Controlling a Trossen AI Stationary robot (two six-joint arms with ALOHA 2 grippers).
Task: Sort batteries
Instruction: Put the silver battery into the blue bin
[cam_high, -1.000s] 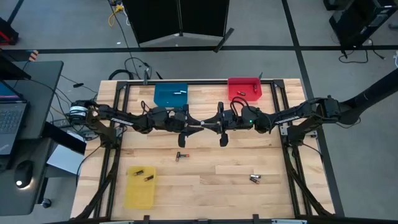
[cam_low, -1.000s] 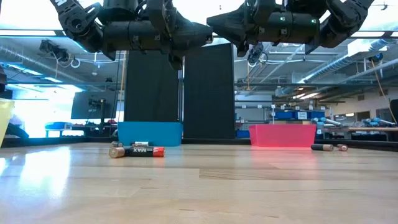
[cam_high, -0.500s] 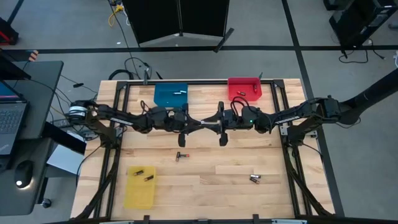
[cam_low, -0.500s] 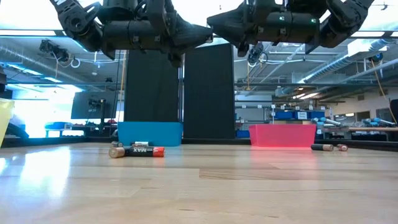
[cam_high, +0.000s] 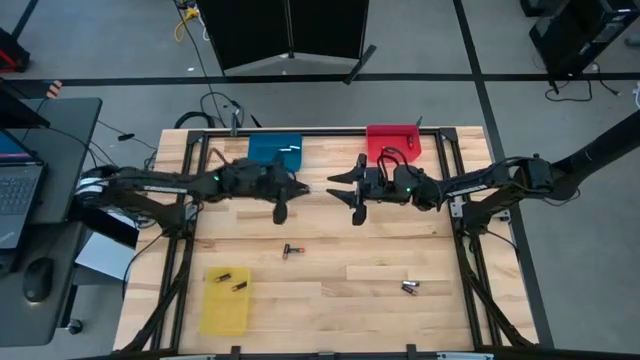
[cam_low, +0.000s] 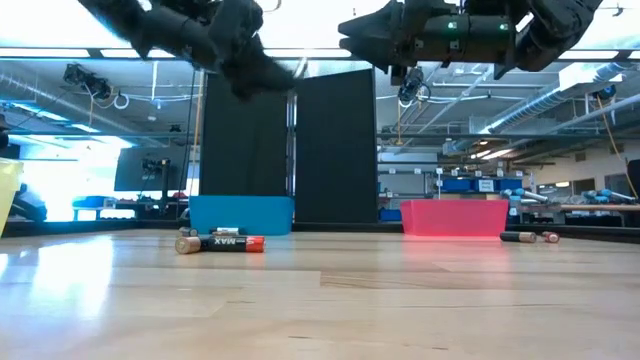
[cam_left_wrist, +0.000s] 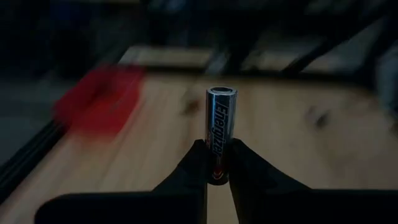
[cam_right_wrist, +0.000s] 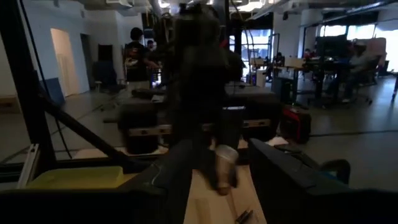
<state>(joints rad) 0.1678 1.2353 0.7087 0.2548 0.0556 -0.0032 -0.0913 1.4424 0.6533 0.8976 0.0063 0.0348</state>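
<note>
A silver Energizer battery (cam_left_wrist: 221, 134) stands clamped by its lower end between the fingers of the left gripper (cam_left_wrist: 216, 165), high above the middle of the wooden table (cam_high: 330, 300), its free end pointing toward the right arm. In the high view the left gripper (cam_high: 297, 187) sits just in front of the blue bin (cam_high: 274, 153), and a light sliver at its tip marks the held cell. Facing it, a little apart, the right gripper (cam_high: 338, 186) has its jaws spread wide with nothing between them; it hangs near the red bin (cam_high: 393, 142). Lower on the table, a black battery with a red end (cam_low: 228, 243) lies on its side near the centre, with a second cell (cam_low: 187, 244) touching it. Two more batteries (cam_high: 410, 288) lie toward the front right, and two (cam_high: 232, 278) rest in the yellow bin (cam_high: 224, 305) at the front left. Two pale cells lie in the blue bin and one dark cell (cam_high: 388, 150) in the red bin.
</note>
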